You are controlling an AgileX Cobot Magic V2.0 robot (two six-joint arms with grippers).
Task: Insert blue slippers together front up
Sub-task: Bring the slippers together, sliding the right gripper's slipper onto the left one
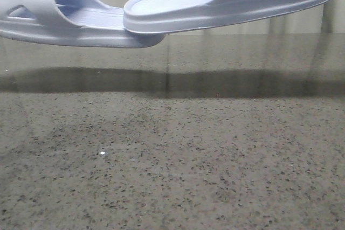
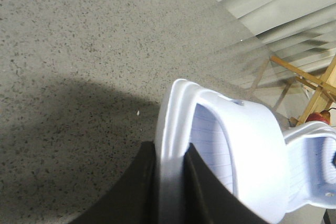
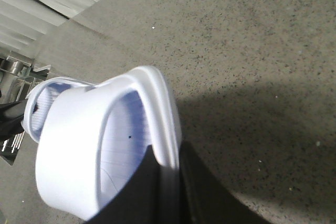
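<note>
Both blue slippers hang above the speckled worktop [image 1: 172, 160], heels overlapping at centre. The left slipper [image 1: 59, 17] sits lower, gripped at its edge by the left jaws [image 2: 170, 182]. The right slipper [image 1: 232, 1] lies over it, clamped by the right jaws [image 3: 168, 187].

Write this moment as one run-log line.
left gripper: holds left slipper | right gripper: holds right slipper | both airborne, ends overlapping above table
</note>
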